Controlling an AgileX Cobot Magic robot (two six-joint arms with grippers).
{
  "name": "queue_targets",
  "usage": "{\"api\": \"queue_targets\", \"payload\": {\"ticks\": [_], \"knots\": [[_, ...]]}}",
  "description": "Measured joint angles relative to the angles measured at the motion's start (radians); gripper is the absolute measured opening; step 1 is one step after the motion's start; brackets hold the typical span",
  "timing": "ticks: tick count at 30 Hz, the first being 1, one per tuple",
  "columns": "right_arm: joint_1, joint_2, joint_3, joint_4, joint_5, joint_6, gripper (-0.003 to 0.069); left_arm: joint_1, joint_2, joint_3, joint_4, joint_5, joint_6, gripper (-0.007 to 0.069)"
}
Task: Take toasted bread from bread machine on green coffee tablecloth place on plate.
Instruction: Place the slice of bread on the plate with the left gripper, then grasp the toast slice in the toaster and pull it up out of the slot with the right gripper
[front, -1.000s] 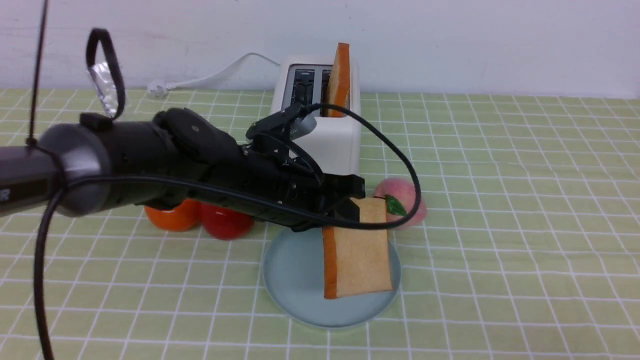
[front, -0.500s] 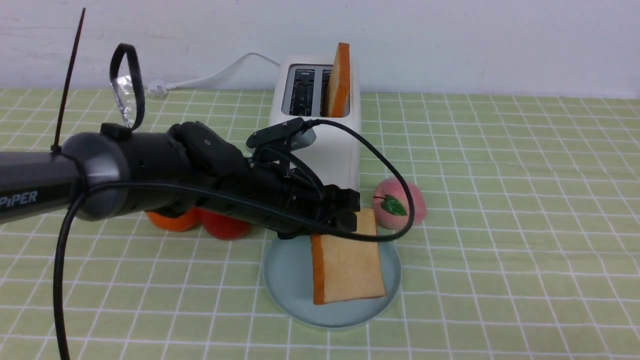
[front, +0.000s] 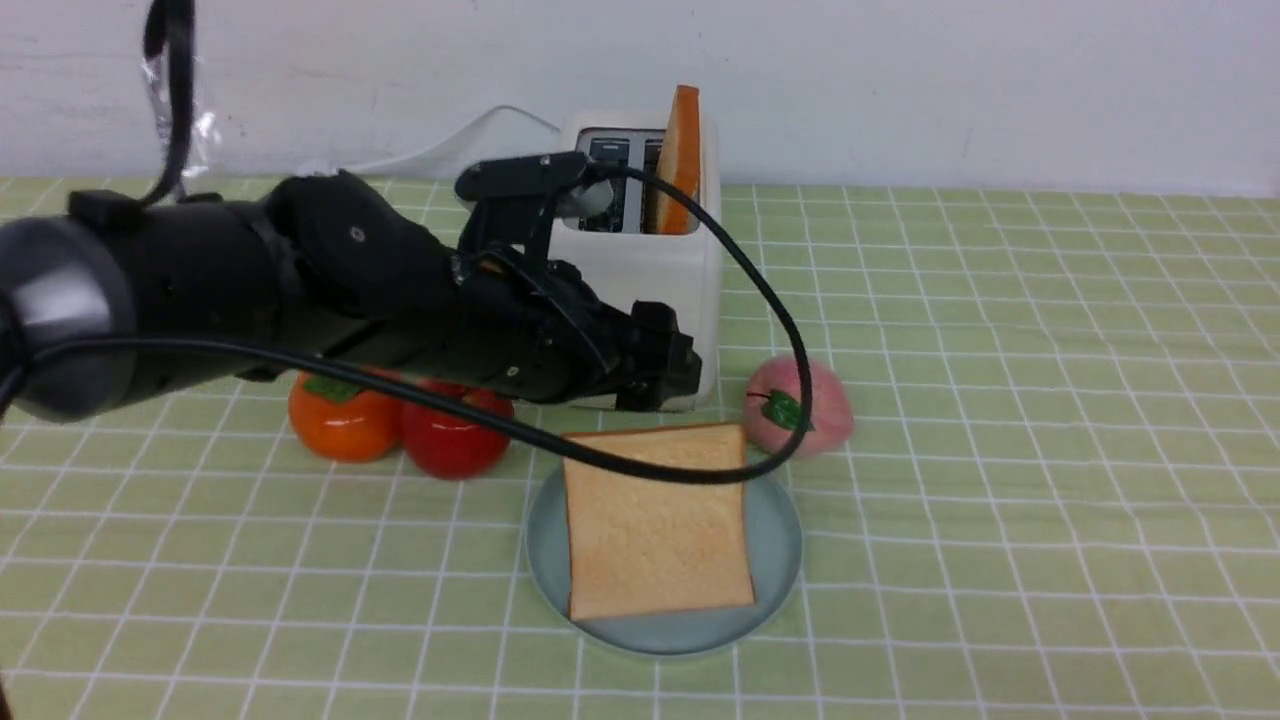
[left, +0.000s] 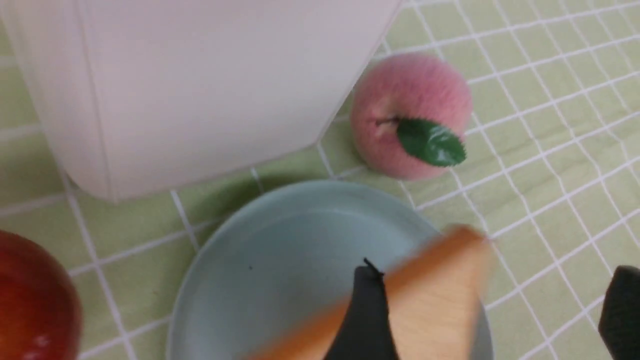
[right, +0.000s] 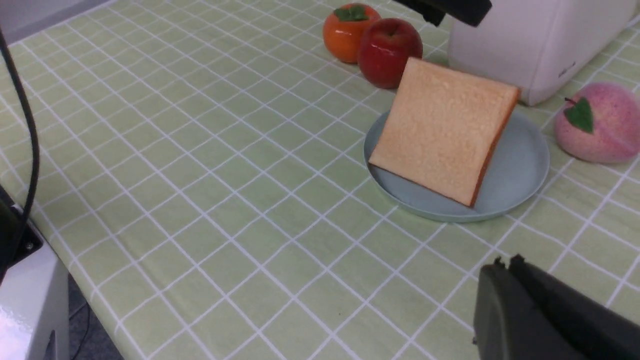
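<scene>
One slice of toasted bread (front: 655, 530) rests on the pale blue-green plate (front: 778, 545); in the right wrist view this slice (right: 442, 130) still leans with its far edge raised off the plate (right: 520, 165). A second slice (front: 683, 150) stands upright in the white bread machine (front: 680, 270) on the green tablecloth (front: 1000, 450). My left gripper (front: 660, 372) hangs open above the plate's back edge, in front of the bread machine. In its wrist view the gripper (left: 492, 280) has its jaws wide apart, with the blurred slice (left: 430, 300) beside one finger. My right gripper (right: 505, 261) is shut and empty.
A pink peach (front: 815, 405) sits right of the plate's back edge. A red apple (front: 455, 440) and an orange fruit (front: 340, 420) sit to the plate's left under my left arm. The arm's black cable loops over the plate's back edge.
My left gripper has opened and let go of the slice, which has dropped from on edge onto the plate. The gripper has risen and pulled back towards the bread machine.
</scene>
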Motion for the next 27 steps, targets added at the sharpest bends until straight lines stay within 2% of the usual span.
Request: {"api": "queue_targets", "payload": {"ticks": [2,4,5,8,11,16,24,27], "knots": [[0.0,0.002,0.0,0.0,-0.01,0.0,-0.0002,0.0,-0.066,0.0,0.064,0.032,-0.057,0.0493],[0.0,0.015,0.0,0.0,-0.018,0.0,-0.0002,0.0,-0.144,0.0,0.122,0.078,-0.113,0.0393],[0.0,0.017,0.0,0.0,-0.02,0.0,-0.0002,0.0,-0.144,0.0,0.128,0.084,-0.119,0.0393],[0.0,0.083,-0.006,0.001,-0.04,0.0,-0.0002,0.0,-0.292,0.0,0.253,0.207,-0.206,0.0106],[0.0,0.164,-0.043,0.002,-0.042,0.006,-0.0002,0.0,-0.396,0.034,0.299,0.264,-0.23,-0.0013],[0.0,0.324,-0.151,0.002,-0.046,0.027,-0.0002,0.0,-0.576,0.175,0.317,0.239,-0.234,-0.0013],[0.007,0.701,-0.4,0.03,-0.069,0.029,-0.0002,0.0,-1.001,0.563,0.306,0.038,-0.234,-0.0013],[0.076,0.865,-0.527,0.021,-0.119,0.035,-0.0002,0.0,-1.152,0.687,0.305,-0.025,-0.234,-0.0013]]}}
